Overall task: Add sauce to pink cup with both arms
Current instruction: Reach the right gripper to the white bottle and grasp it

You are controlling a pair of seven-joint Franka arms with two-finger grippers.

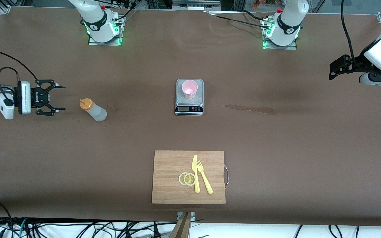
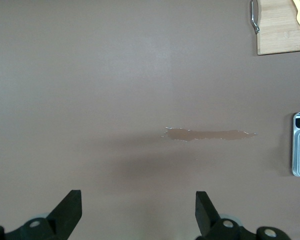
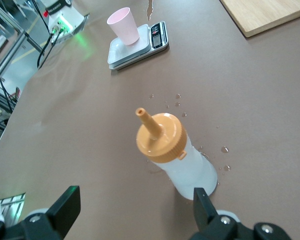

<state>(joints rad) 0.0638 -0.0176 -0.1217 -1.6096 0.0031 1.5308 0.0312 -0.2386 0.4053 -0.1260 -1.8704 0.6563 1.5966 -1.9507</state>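
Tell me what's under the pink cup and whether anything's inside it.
The pink cup stands upright on the scale, whose platform is only partly hidden beneath its base. The inside looks empty as far as the front view shows.

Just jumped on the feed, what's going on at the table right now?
Nothing is held yet. The right gripper is open, beside the sauce bottle, which stands on the table toward the right arm's end with water drops around it. The pink cup sits upright on the scale mid-table. The left gripper is open too, waiting above the table at the left arm's end, near a wet streak. A cutting board with lemon slices, knife and fork lies nearer the front camera.
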